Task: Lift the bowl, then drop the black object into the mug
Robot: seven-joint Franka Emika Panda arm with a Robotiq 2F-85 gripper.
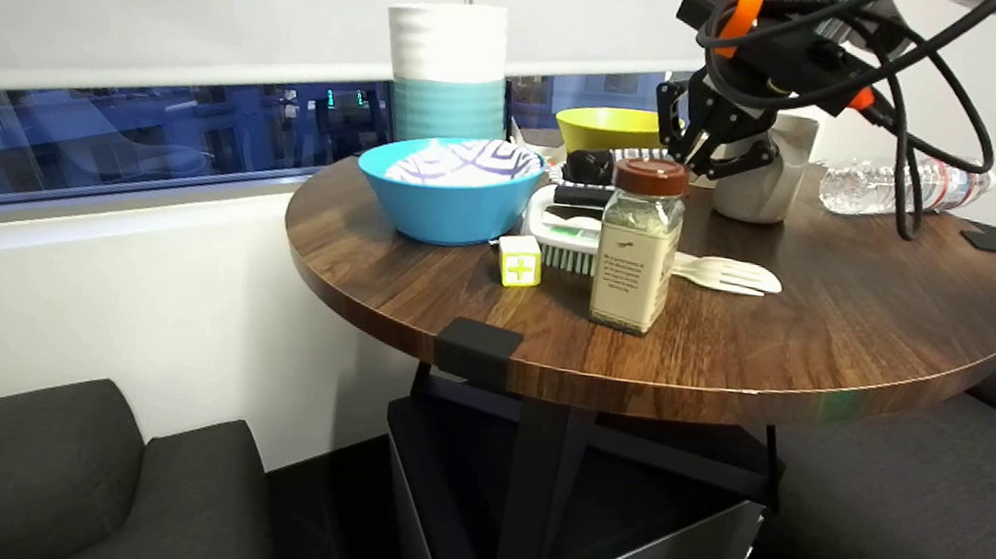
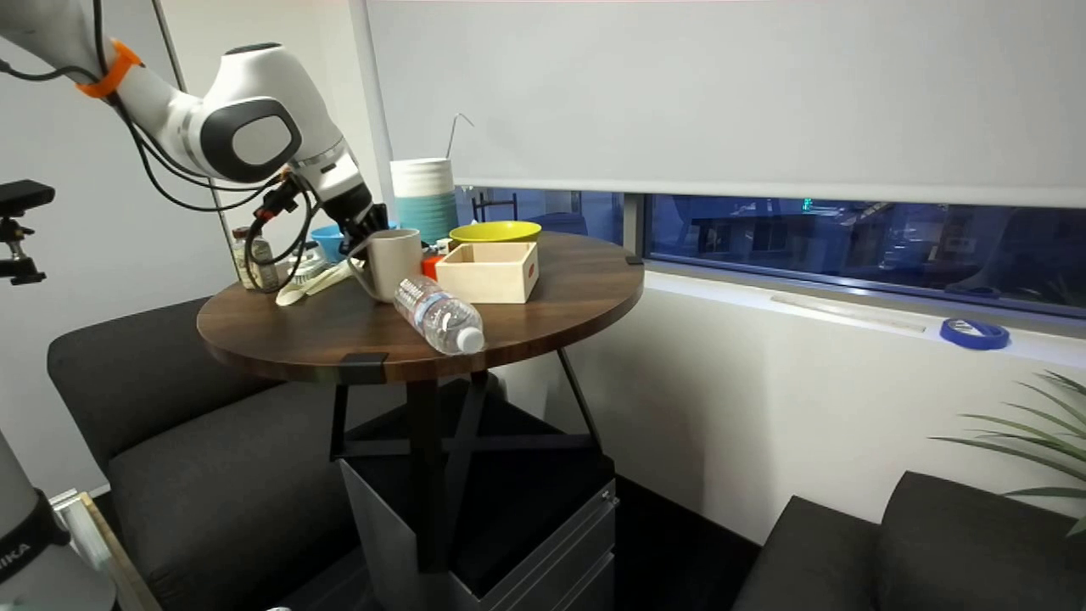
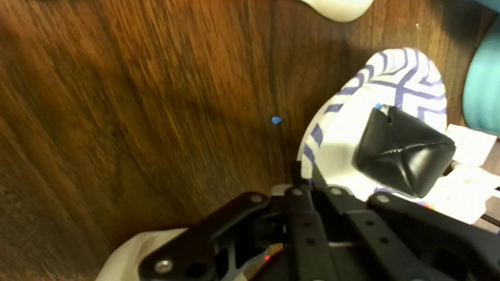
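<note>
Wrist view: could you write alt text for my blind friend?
A black gripper pinches the rim of a striped white bowl with a seamed black object inside, over a wooden table. A teal container shows at the right edge.

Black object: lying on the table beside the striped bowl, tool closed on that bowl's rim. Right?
One thing's off: the black object lies inside the striped bowl, not beside it; the wrist view shows this. The tool is closed on that bowl's rim, as you say.
</note>
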